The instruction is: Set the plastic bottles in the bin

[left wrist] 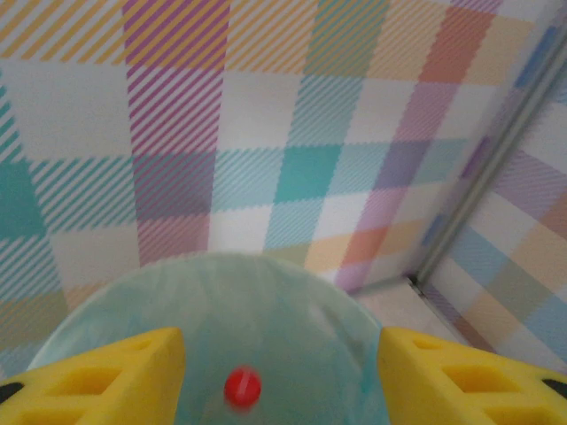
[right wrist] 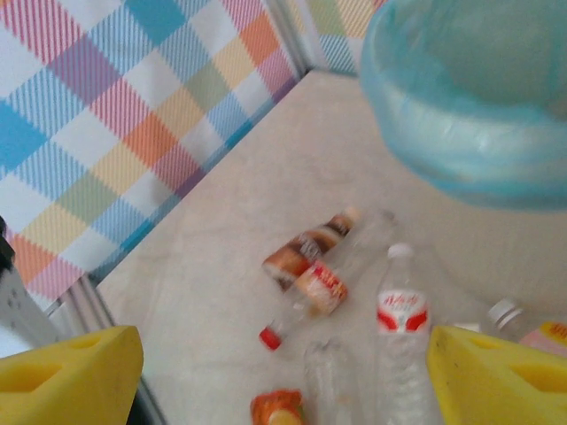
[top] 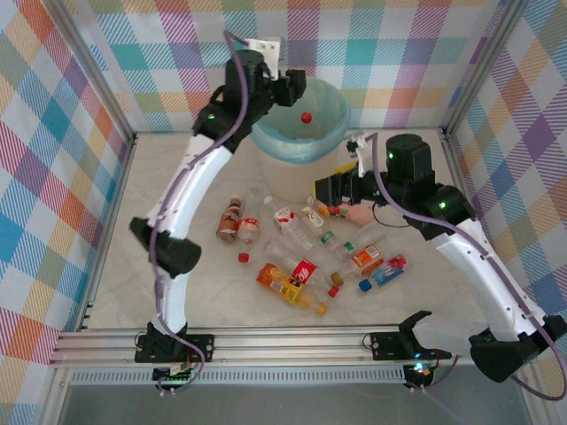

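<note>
My right gripper (right wrist: pixel 283 376) stands wide and empty above the plastic bottles (right wrist: pixel 403 310) scattered on the table (right wrist: pixel 221 266). One bottle has a red-and-white label whose writing is too blurred to read, and the brown bottle (right wrist: pixel 306 252) lies beyond it. Farther off, my left gripper (left wrist: pixel 282 376) hangs spread over the bin (left wrist: pixel 221 301) with nothing between its pads. A small red round thing (left wrist: pixel 242 387) sits blurred inside, below them.

- I can read no word, brand or number anywhere.
- The clear plastic bottle with a white cap (right wrist: pixel 403 305), lying near the round bin lined with pale teal plastic (right wrist: pixel 461 142), bears a red-and-white label; its marks blur beyond reading.
- The brown plastic bottle (right wrist: pixel 306 251), farther from that bin: label equally illegible.
</note>
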Robot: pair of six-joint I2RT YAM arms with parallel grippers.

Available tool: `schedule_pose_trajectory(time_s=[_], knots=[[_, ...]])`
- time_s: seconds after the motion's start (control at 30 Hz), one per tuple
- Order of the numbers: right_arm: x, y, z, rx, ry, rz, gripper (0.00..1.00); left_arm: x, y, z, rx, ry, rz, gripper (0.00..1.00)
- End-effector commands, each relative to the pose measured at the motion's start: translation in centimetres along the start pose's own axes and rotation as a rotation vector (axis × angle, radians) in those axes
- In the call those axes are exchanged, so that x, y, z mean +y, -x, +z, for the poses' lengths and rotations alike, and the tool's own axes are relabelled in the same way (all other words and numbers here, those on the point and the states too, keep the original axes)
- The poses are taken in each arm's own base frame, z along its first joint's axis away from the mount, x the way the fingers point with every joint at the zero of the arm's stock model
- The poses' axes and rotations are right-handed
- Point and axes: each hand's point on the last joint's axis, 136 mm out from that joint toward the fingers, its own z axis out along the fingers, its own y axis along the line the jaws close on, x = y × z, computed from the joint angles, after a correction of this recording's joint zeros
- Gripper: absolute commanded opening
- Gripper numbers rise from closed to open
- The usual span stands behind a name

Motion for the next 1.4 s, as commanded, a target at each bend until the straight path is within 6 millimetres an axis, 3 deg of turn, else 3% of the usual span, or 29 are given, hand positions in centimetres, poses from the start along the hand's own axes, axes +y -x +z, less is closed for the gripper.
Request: schedule_pose_trajectory(time_s=[0.0, 0.33, 0.57, 0.67, 0.8, 1.0, 1.13, 1.37], knots=[[0.9, -4.6, 0.4, 0.142, 0.076, 0.033, 0.82, 0.3, -4.3, -4.9, 0.185, -0.001, -0.02, 0.6], [-0.9, -16.1, 0.5, 0.468, -0.016, 0.262, 0.75, 2.8, -16.4, -15.9, 0.285, -0.011, -0.141, 0.6], [-3.3, -22.6, 1.0, 0.581, -0.134, 0.466, 0.73, 5.1, -24.1, -19.7, 0.441, 0.064, -0.166, 0.6], [-3.3, -21.9, 2.3, 0.54, -0.113, 0.491, 0.71, 6.8, -26.5, -20.4, 0.486, 0.154, -0.181, 0.6], [-2.9, -18.6, 5.2, 0.485, -0.096, 0.452, 0.68, 9.5, -28.6, -21.6, 0.515, 0.313, -0.222, 0.58], [-2.1, -15.5, 11.0, 0.471, -0.119, 0.389, 0.61, 10.5, -31.8, -23.2, 0.542, 0.364, -0.291, 0.56], [-1.9, -15.8, 13.3, 0.523, -0.12, 0.397, 0.53, 11.2, -34.6, -24.2, 0.582, 0.395, -0.327, 0.56], [-3.1, -20.2, 12.1, 0.607, -0.174, 0.373, 0.54, 10.9, -38.3, -25.0, 0.574, 0.332, -0.396, 0.57]])
